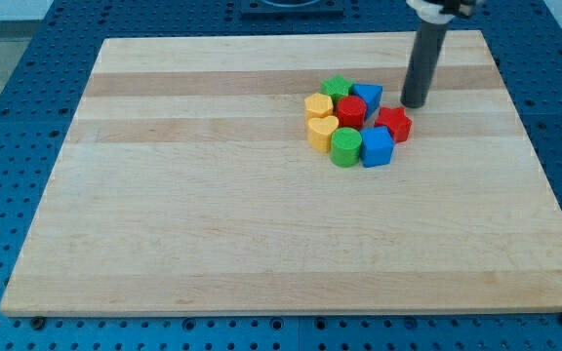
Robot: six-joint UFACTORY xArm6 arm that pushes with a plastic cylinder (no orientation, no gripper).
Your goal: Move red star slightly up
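Note:
The red star (pixel 394 124) lies at the right edge of a tight cluster of blocks right of the board's centre. My tip (pixel 414 104) stands just above and to the right of the red star, close to it, and to the right of the blue triangle (pixel 367 97). A red cylinder (pixel 350 112) sits in the cluster's middle, to the left of the star. A blue cube (pixel 377 148) lies just below and left of the star.
The cluster also holds a green star (pixel 337 88) at its top, a yellow hexagon (pixel 318 105), a yellow heart (pixel 322 131) and a green cylinder (pixel 345 147). The wooden board (pixel 213 214) lies on a blue perforated table.

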